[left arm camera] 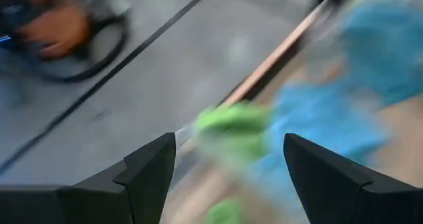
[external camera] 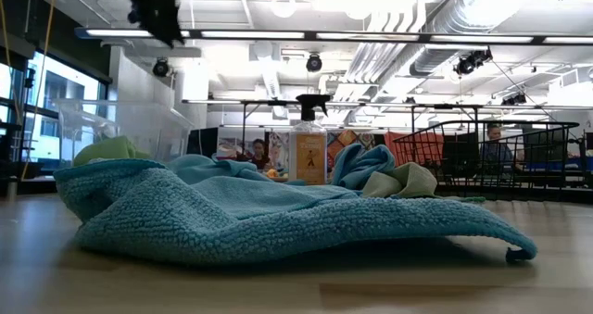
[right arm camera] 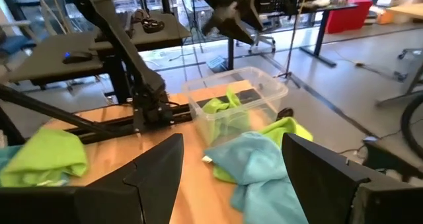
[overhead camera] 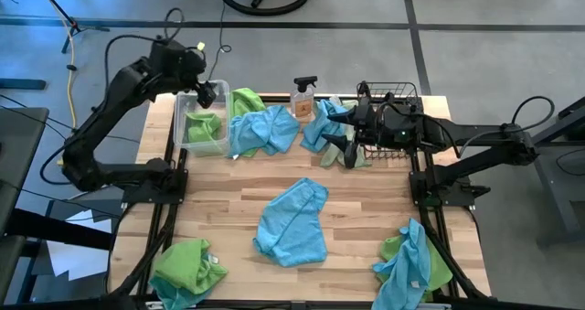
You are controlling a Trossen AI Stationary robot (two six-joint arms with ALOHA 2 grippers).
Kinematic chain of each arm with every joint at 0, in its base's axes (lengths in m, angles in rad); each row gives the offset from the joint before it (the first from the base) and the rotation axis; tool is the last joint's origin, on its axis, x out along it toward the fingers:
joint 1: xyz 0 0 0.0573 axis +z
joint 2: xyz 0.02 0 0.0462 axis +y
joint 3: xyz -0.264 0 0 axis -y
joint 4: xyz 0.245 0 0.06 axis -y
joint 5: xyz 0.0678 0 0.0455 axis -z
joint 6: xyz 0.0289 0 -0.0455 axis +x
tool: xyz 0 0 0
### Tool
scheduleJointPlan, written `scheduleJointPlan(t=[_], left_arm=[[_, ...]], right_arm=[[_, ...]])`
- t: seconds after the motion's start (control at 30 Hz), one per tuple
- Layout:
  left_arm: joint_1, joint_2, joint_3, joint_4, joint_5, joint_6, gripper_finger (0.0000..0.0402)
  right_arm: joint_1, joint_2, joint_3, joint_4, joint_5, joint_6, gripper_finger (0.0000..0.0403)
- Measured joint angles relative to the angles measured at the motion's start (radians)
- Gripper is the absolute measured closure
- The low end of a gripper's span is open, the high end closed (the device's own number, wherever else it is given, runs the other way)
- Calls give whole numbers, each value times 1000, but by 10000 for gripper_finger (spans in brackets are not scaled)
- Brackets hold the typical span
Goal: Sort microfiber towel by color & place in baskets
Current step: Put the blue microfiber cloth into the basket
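My left gripper [overhead camera: 210,93] hovers open above the far right corner of the clear tub [overhead camera: 179,127]; its wrist view [left arm camera: 229,159] is blurred and nothing lies between the fingers. A lime green towel [overhead camera: 203,125] lies in the tub, and another [overhead camera: 245,101] is draped beside its right wall. My right gripper [overhead camera: 340,153] is open and empty [right arm camera: 231,164], just left of the black wire basket [overhead camera: 395,98], over a blue towel [overhead camera: 324,123]. More blue towels lie at the far middle [overhead camera: 267,132] and centre [overhead camera: 292,222]. A green one [overhead camera: 186,270] and a green-and-blue heap [overhead camera: 411,266] hang over the near edge.
A clear spray bottle [overhead camera: 303,98] with a black trigger stands at the far edge between tub and basket. Bare wood shows between the centre towel and the far row. People sit in the room beyond the table in the low view.
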Motion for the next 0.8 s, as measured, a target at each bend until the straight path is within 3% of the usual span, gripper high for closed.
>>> scheduleJointPlan(t=[0.1,0.23,0.6,0.8], left_arm=[[-42,-41,0,84,154,-117,133],[-144,-73,0,183,230,-269,133],[-585,-64,-2,347,212,-422,133],[-837,-37,-2,432,81,-475,133]], right_arm=[[-12,0,0,0,3,23,148],[-25,0,0,0,2,62,148],[-29,0,0,1,-21,61,148],[-29,0,0,16,-21,61,148]])
